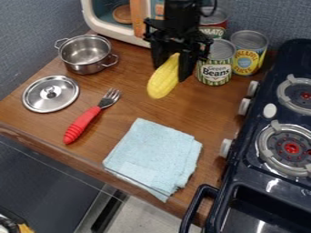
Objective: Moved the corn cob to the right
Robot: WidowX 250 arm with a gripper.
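**One-Ended Hold in a Narrow Place**

The wooden counter (130,104) carries the scene, and at its right side stands the dark stove (248,143), with knobs (245,106) along the edge. The blue cloth (155,154) lies nearer to the camera. At the rear, the black gripper (171,68) is closed on the upper end of the corn cob (163,82), just beside the bean can (215,73). A straight move to the right could therefore push this can, because the finger on that side is so near. The cob slants downward and its lower part is free, so it may turn or slip if it touches something. Whether it touches the counter, I cannot tell.
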